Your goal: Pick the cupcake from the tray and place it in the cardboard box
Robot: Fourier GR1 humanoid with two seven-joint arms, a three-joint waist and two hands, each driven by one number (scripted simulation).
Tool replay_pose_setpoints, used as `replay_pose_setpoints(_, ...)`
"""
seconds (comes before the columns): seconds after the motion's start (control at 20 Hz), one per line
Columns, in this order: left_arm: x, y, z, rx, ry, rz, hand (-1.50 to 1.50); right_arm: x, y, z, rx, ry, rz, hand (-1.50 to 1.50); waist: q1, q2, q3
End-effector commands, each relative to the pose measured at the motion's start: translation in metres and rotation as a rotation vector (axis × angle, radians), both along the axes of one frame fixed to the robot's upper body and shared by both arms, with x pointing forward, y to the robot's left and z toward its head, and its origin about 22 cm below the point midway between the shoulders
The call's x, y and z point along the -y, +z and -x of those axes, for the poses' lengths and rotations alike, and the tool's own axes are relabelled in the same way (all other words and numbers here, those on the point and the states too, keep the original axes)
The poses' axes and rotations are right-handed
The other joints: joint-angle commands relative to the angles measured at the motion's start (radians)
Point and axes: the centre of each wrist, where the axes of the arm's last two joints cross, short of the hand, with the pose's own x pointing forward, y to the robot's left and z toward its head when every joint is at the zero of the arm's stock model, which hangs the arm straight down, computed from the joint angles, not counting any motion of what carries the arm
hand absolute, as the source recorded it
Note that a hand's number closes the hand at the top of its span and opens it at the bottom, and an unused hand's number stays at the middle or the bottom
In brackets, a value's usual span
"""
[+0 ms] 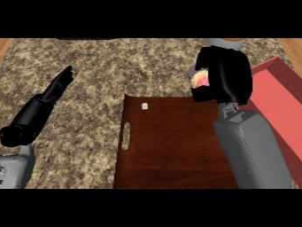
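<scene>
Looking steeply down from my head, I saw my right hand [222,75] raised over the far right corner of the tray [172,150], its black fingers curled round the cupcake [200,79]. Only a patch of pink and yellow showed at the left side of that hand; the rest of the cupcake was hidden behind my fingers. The cupcake was off the tray, held between the tray's far edge and the box [290,111], not inside the box. The box, red in this view, lay at the right, running slantwise from the far side toward the near right edge, with my grey right forearm [251,148] crossing in front of its inner wall. The tray was dark brown wood with a slot handle along its left side and a small white mark near its far left corner. My left hand [56,88] lay well apart at the left, over the speckled counter [81,57], fingers straight and pointing away from me, grasping nothing. A grey round object [226,43] showed just beyond my right hand at the far edge, mostly hidden.
</scene>
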Motion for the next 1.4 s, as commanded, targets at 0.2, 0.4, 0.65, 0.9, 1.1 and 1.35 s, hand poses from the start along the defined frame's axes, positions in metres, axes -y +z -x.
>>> replay_pose_setpoints(0.2, -0.001, 0.011, -0.004, 0.016, -0.006, -0.001, 0.0, 0.07, 0.038, -0.012, 0.125, -0.313, -0.157, 1.5, 0.008, 0.005, 0.001)
replay_pose_setpoints(0.4, 0.02, 0.013, -0.01, -0.008, -0.026, -0.011, 0.0, 0.121, 0.048, -0.022, 0.113, -0.388, -0.182, 1.5, 0.008, 0.006, 0.001)
replay_pose_setpoints(0.65, 0.014, -0.005, 0.001, -0.004, -0.013, 0.02, 0.0, 0.179, 0.035, -0.024, 0.045, -0.454, -0.055, 1.5, 0.015, 0.006, 0.001)
replay_pose_setpoints(0.9, 0.001, -0.006, -0.003, 0.003, 0.01, 0.0, 0.0, 0.219, 0.026, -0.019, -0.272, -0.435, -0.083, 1.5, 0.002, 0.004, 0.0)
replay_pose_setpoints(1.1, 0.022, 0.0, 0.003, 0.002, -0.018, 0.02, 0.0, 0.264, 0.015, -0.022, -0.39, -0.428, -0.129, 1.5, 0.019, 0.007, 0.001)
replay_pose_setpoints(1.35, 0.009, 0.004, 0.004, 0.01, -0.03, -0.012, 0.0, 0.297, 0.002, -0.013, -0.566, -0.425, -0.091, 1.5, 0.018, 0.006, 0.001)
